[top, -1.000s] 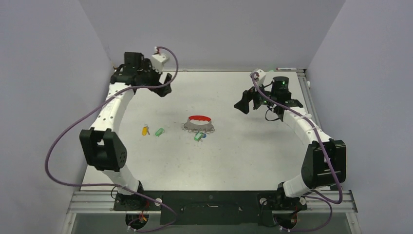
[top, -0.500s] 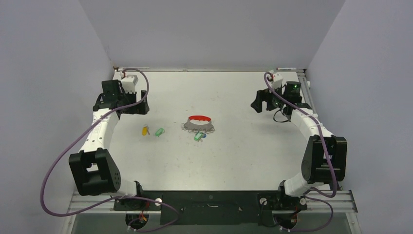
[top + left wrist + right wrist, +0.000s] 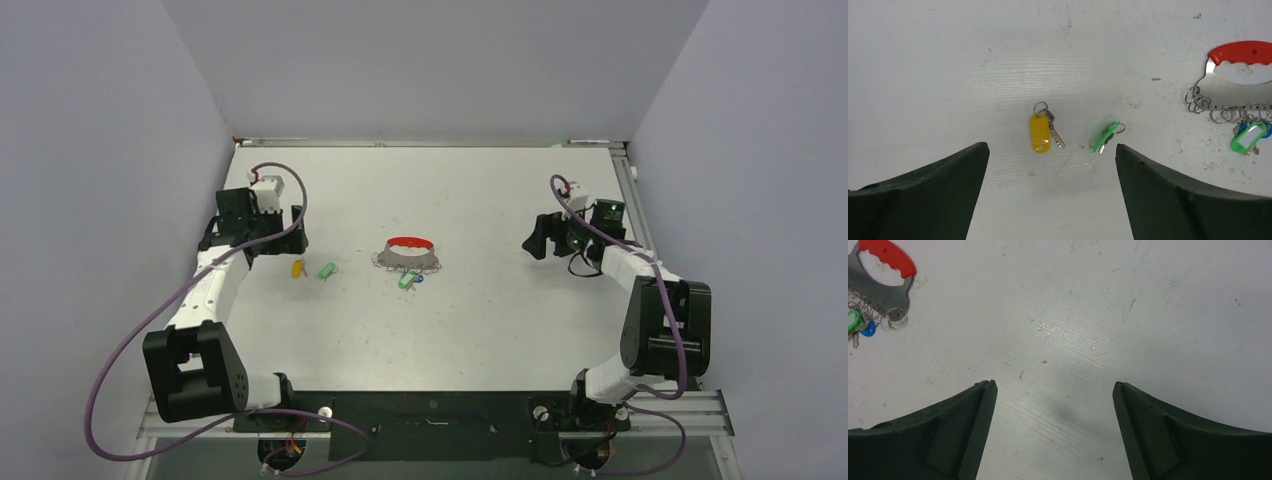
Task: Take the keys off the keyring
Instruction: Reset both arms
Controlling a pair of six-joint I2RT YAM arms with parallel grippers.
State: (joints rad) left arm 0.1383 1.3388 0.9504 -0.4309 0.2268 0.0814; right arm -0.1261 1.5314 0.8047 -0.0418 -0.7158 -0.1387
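Observation:
The keyring (image 3: 409, 257) lies mid-table: a flat silver plate with a red curved strap (image 3: 1242, 52) and a row of small wire rings. A green-tagged key (image 3: 1248, 138) and a blue tag (image 3: 868, 329) lie at its near edge, touching the rings. Two keys lie loose to its left: a yellow-tagged one (image 3: 1040, 132) and a green-tagged one (image 3: 1107, 137). My left gripper (image 3: 288, 238) hovers open just left of the loose keys, nothing between its fingers. Well right of the keyring (image 3: 878, 277), my right gripper (image 3: 536, 238) is open over bare table.
The white table (image 3: 470, 320) is walled at the back and both sides. Purple cables loop from both arms. A metal rail (image 3: 430, 410) with the arm bases runs along the near edge.
Both arms have drawn back from the far corners and come lower: the left gripper towards the loose keys, the right one towards the near right. The keys and keyring have not moved.

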